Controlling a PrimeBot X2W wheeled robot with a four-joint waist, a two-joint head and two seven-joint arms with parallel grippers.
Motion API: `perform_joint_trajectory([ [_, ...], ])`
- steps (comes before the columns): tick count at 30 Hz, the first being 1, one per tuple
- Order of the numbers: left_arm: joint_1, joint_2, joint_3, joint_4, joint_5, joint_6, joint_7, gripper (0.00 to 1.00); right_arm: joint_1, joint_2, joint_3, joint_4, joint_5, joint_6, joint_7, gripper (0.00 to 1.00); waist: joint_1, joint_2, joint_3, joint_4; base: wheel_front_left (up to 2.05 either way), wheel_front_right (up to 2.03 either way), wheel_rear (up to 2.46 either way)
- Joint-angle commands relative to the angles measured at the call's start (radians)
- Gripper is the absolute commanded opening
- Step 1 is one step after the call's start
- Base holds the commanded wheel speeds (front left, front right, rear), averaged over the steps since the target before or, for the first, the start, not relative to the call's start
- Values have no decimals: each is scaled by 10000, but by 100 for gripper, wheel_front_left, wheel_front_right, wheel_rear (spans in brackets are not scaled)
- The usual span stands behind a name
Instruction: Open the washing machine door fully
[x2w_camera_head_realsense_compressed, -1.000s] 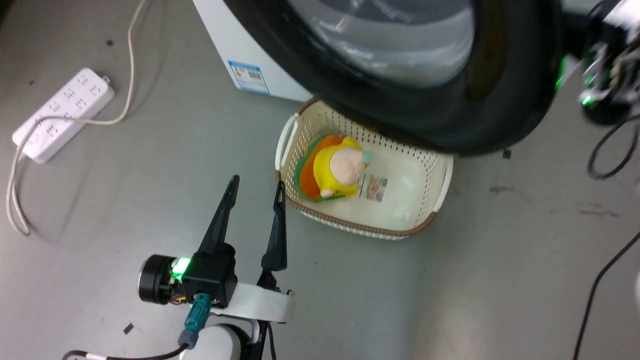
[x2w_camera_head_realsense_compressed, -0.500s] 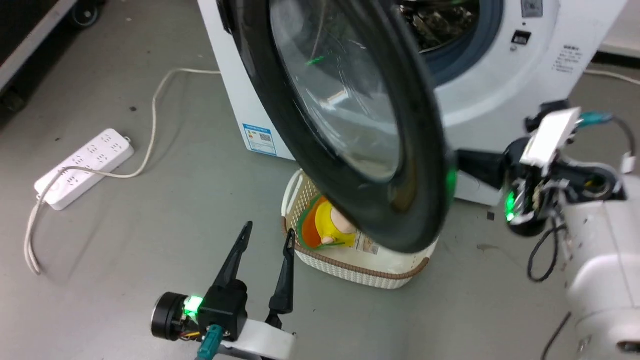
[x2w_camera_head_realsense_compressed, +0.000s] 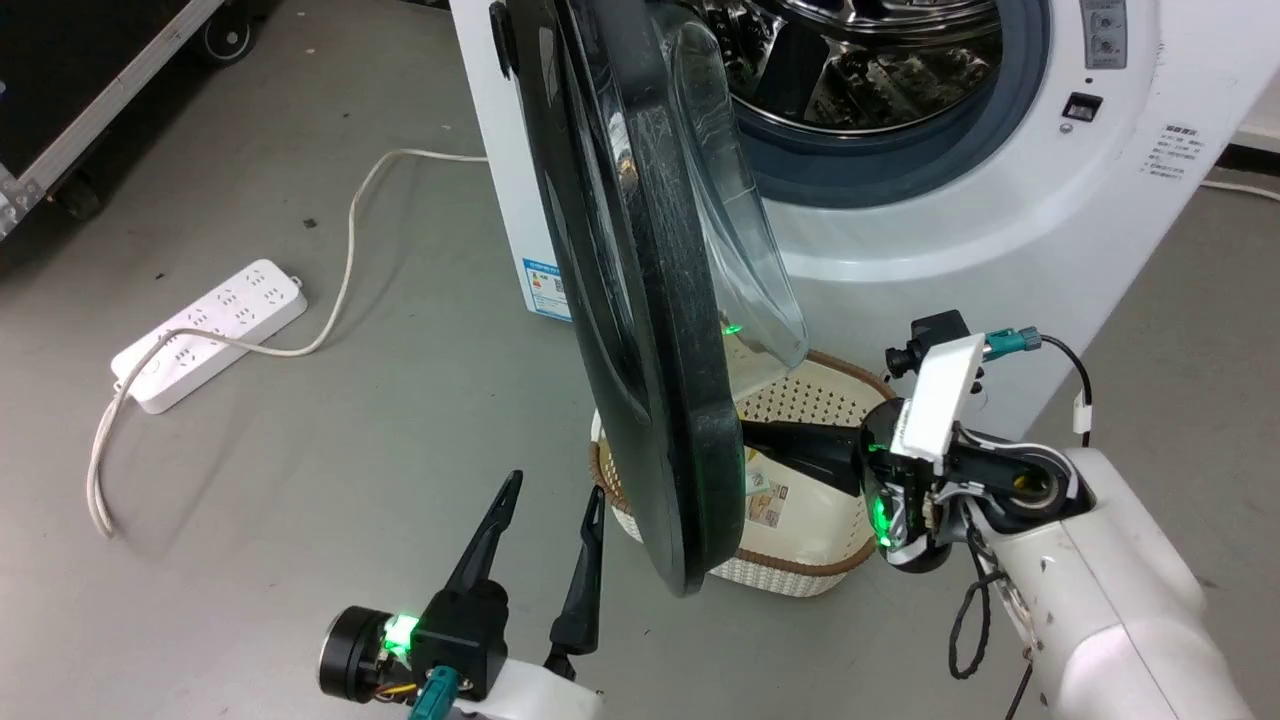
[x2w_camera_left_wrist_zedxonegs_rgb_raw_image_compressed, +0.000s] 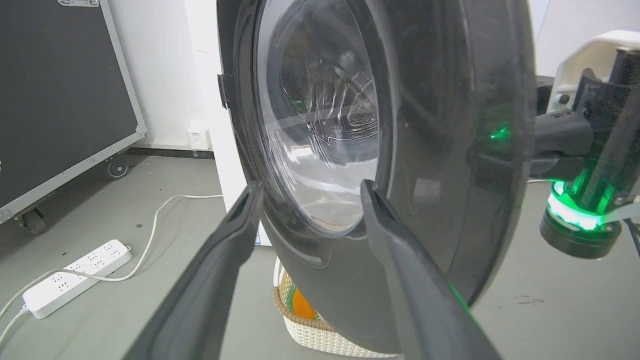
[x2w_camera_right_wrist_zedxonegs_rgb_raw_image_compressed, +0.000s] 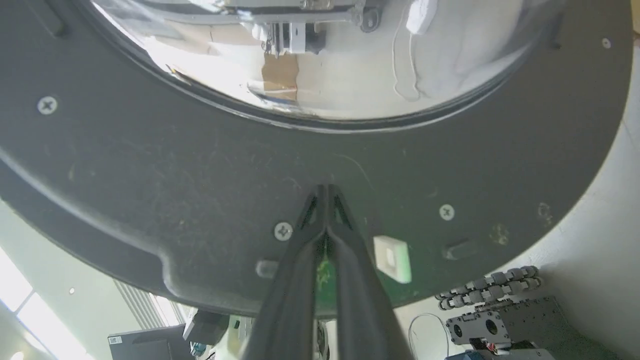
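Door (x2w_camera_head_realsense_compressed: 640, 330) swung wider than before; right pincer (x2w_camera_right_wrist_zedxonegs_rgb_raw_image_compressed: 325, 189) pressed together against it, left pincer (x2w_camera_head_realsense_compressed: 556, 483) spread.

Nothing can be read. The blue label sticker (x2w_camera_head_realsense_compressed: 545, 285) on the big white washing machine (x2w_camera_head_realsense_compressed: 1000, 250), beyond the left gripper (x2w_camera_head_realsense_compressed: 556, 483), and the black print (x2w_camera_head_realsense_compressed: 1180, 152) on its front are too small.

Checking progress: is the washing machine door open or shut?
Open: the washing machine door stands edge-on, the drum exposed behind it.
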Motion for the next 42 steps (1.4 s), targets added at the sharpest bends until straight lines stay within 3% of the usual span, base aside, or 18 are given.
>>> perform_joint_trajectory([
  [1, 107, 16, 8, 21, -1, 59, -53, 100, 165, 38, 75, -54, 47, 54, -165, 0, 0, 0, -43, -38, 0, 0, 0],
  [3, 139, 16, 63, 29, 0, 77, -53, 100, 156, 22, 105, -138, -128, 54, -487, 0, 0, 0, -116, -111, 0, 0, 0],
  [4, 149, 16, 99, 29, -6, 85, -53, 100, 168, -80, 139, -254, -345, 54, -721, 36, 0, 0, -166, -160, 0, 0, 0],
  [5, 160, 16, 141, 27, -15, 92, -53, 100, 233, -173, 116, -337, -499, 54, -948, 100, 0, 0, -227, -217, 0, 0, 0],
  [9, 217, 16, 387, -3, -48, 119, -53, 100, 534, -788, -40, -1128, -1368, 54, -2269, 100, 0, 0, -487, -518, 0, 0, 0],
  [16, 130, 16, 1048, -90, -113, 50, -53, 100, 1946, -2745, 891, -4348, -5289, 54, -6917, 100, 0, 0, -773, -1105, 0, 0, 0],
  [22, 342, 16, 1777, -218, -175, -58, -53, 100, 3180, -3825, 1098, -5304, -8748, 54, -10170, 100, 0, 0, -1050, -1689, 0, 0, 0],
  [26, 598, 46, 2146, -260, -136, -257, -53, 100, 4243, -3391, -51, -5436, -10961, 54, -11264, 100, 0, 0, -1179, -2070, 0, 0, 0],
  [32, 965, 41, 2362, -338, -23, -496, -53, 100, 6364, -1553, -1877, -6843, -13846, 54, -11682, 100, 0, 0, -1201, -2409, 0, 0, 0],
  [36, 1121, 35, 2433, -314, -8, -562, -53, 100, 7456, -649, -2302, -7582, -14992, 54, -11756, 100, 0, 0, -1170, -2561, 0, 0, 0],
  [42, 1239, 27, 2364, -181, 61, -688, -53, 100, 8163, -106, -2633, -7890, -15432, 54, -11771, 100, 0, 0, -1194, -2598, 0, 0, 0],
])
